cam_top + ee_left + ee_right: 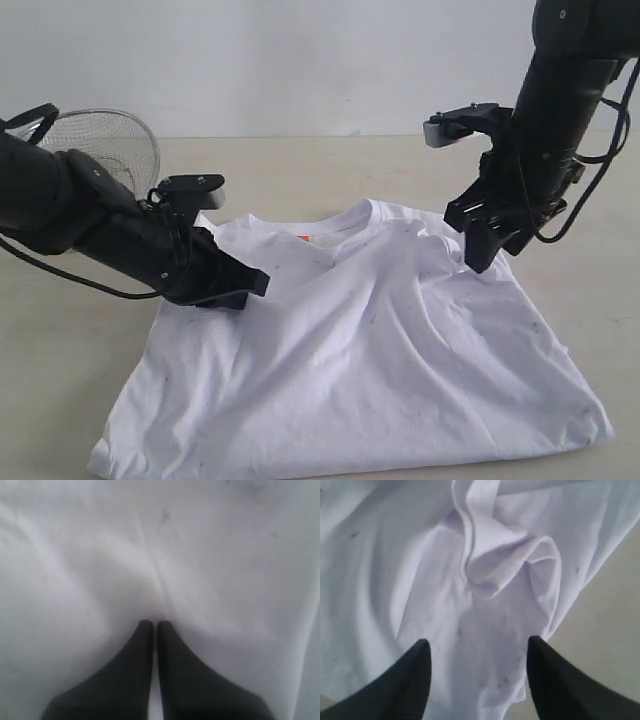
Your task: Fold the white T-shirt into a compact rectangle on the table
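Beige table (330, 170): white T-shirt (370, 350) flat at centre, collar far, hem near, long axis near-to-far; wire basket (105, 140) far left; left end effector (258, 284) closed, pinching shoulder cloth; right end effector (479, 260) open over bunched sleeve.

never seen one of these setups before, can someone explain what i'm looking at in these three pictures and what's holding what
It is a robot with two black arms, each ending in a two-fingered pincer. The wide picture comes from a camera off the arms; the other two from cameras on each wrist, looking past the fingers. A white T-shirt lies spread on a pale table, a wire basket behind it. The left pincer is shut and seems to pinch the fabric near one shoulder. The right pincer is open over the crumpled sleeve opposite, holding nothing.
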You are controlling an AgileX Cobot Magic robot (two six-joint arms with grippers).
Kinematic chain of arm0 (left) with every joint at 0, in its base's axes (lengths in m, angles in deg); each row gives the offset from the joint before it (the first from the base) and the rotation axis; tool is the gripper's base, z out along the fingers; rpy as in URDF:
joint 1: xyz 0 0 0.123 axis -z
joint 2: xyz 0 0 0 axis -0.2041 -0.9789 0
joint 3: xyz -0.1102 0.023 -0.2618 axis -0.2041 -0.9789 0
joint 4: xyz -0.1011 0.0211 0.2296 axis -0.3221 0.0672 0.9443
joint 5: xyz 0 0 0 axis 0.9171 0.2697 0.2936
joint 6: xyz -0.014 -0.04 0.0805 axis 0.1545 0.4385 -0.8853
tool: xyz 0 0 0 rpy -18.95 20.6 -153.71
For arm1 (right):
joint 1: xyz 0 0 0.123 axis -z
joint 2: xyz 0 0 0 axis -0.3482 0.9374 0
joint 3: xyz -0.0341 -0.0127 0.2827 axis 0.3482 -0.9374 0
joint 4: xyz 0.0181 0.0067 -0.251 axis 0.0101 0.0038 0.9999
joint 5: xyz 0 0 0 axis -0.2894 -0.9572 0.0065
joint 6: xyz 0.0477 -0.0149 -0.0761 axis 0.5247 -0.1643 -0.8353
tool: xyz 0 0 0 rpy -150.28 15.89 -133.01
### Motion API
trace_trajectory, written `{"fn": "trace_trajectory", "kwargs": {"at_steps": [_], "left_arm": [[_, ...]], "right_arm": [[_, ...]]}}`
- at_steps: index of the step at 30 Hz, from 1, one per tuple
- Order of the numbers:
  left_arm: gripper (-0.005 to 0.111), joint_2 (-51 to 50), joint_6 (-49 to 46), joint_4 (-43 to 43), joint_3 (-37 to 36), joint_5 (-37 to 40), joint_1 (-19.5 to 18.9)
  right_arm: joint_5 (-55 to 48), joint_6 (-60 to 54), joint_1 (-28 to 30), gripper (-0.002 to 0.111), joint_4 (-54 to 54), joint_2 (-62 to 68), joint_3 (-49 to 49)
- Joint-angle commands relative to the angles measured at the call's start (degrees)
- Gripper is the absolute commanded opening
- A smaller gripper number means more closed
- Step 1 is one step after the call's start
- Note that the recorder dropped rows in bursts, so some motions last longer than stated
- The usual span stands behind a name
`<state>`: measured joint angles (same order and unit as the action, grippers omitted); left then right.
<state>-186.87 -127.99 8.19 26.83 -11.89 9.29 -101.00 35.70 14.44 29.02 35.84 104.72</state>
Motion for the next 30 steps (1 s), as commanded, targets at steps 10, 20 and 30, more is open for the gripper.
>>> {"fn": "trace_trajectory", "kwargs": {"at_steps": [10,20,30], "left_arm": [[0.005,-1.02,-0.20,-0.06,0.50,0.89,0.15],[0.005,-1.02,-0.20,-0.06,0.50,2.05,0.15],[0.005,-1.02,-0.20,-0.06,0.50,2.05,0.15]], "right_arm": [[10.04,-3.58,-1.28,0.061,-1.61,3.13,0.02],[12.21,-4.44,-3.21,0.061,2.75,5.67,0.02],[12.95,-3.78,-3.21,0.061,8.68,5.75,0.02]]}}
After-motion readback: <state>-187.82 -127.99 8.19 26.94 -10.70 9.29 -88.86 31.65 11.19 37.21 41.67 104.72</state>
